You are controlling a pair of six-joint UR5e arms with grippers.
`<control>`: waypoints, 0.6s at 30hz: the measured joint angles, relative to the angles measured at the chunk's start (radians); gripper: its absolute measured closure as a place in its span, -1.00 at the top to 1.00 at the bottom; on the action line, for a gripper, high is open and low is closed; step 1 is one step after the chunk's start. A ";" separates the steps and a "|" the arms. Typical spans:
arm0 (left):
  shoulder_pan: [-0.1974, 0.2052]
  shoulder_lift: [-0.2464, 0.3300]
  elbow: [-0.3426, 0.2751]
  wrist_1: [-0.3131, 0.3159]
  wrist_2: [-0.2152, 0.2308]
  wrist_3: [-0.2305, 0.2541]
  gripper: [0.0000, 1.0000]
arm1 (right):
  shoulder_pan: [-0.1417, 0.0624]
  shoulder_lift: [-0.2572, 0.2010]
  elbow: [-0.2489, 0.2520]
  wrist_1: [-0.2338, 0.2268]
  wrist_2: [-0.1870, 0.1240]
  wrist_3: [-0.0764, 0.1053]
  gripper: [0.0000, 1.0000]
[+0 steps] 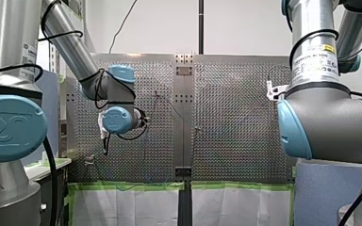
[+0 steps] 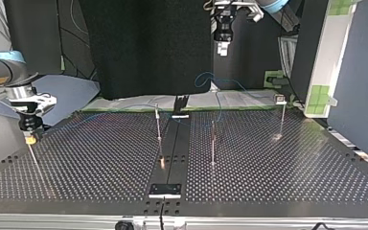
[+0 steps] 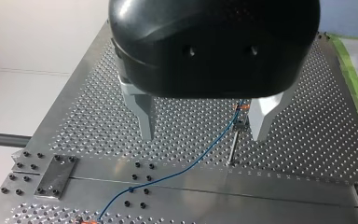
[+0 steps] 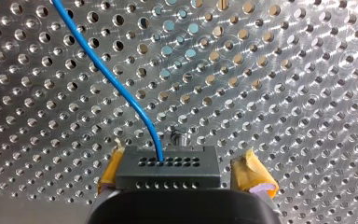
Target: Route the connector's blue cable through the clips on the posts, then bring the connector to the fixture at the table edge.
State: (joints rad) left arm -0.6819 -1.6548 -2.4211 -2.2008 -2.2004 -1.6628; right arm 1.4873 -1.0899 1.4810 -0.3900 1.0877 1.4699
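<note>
Right end effector: the connector sits right between its yellow pads. It's a black block with two rows of holes facing the camera. One pad touches the connector's side. The other stands just off it, with a sliver of tabletop showing through the gap. So it reads as released, not clamped, going by the right wrist view. Blue cable exits a hole in the connector's upper row and arcs away over the perforated tabletop. A small metal pin pokes up just ahead of the connector; can't tell if they touch.

Top view: that end effector is low, near the tabletop's left edge, directly over a thin edge post. The connector is too small to make out there, so can't tell whether it rests on the post.

Left end effector: metal fingers wide apart, nothing between them, released. It's well apart from the connector, up high over the far side of the tabletop in the top view. In the left wrist view the cable runs below it, through an orange clip on top of a clip post just beside one finger. From there it curves across the tabletop's centre seam to a second orange clip.
</note>
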 joint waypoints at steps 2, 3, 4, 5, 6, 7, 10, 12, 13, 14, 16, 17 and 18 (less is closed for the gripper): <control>0.000 0.000 0.000 -0.001 0.000 0.000 1.00 | 0.000 0.000 0.000 0.000 0.000 0.000 1.00; 0.000 0.000 0.000 -0.001 0.000 0.000 1.00 | 0.000 0.000 0.000 0.000 0.000 0.000 1.00; 0.000 0.000 0.000 -0.002 0.000 0.000 1.00 | 0.000 0.000 0.000 0.000 0.000 0.000 1.00; 0.000 0.000 0.000 -0.002 0.000 0.000 1.00 | 0.000 0.000 0.000 0.000 0.000 0.000 1.00; 0.000 0.000 0.000 -0.002 0.000 0.000 1.00 | 0.000 0.000 0.000 0.000 0.000 0.000 1.00; 0.000 0.000 0.000 -0.001 0.001 0.000 1.00 | 0.000 0.000 0.000 0.000 0.000 0.000 1.00; 0.000 0.000 0.000 0.002 0.003 0.000 1.00 | 0.000 0.000 0.000 0.000 0.000 0.000 1.00; -0.001 0.000 0.000 0.004 0.004 0.000 1.00 | 0.000 0.000 0.000 0.000 0.000 0.000 1.00; -0.001 0.000 0.000 0.004 0.004 0.000 1.00 | 0.000 0.000 0.000 0.000 0.000 0.000 1.00; -0.001 0.000 0.001 0.005 0.004 0.000 1.00 | 0.000 0.000 0.000 0.000 0.000 0.000 1.00; -0.001 -0.001 0.001 0.005 0.004 0.000 1.00 | 0.000 0.000 0.000 0.000 0.000 0.000 1.00; -0.001 -0.001 0.001 0.005 0.004 0.000 1.00 | 0.000 0.000 0.000 0.000 0.000 0.000 1.00; -0.001 -0.001 0.001 0.005 0.004 0.000 1.00 | 0.000 0.000 0.000 0.000 0.000 0.000 1.00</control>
State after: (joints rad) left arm -0.6829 -1.6555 -2.4204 -2.1955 -2.1959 -1.6628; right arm 1.4873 -1.0899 1.4810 -0.3900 1.0877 1.4698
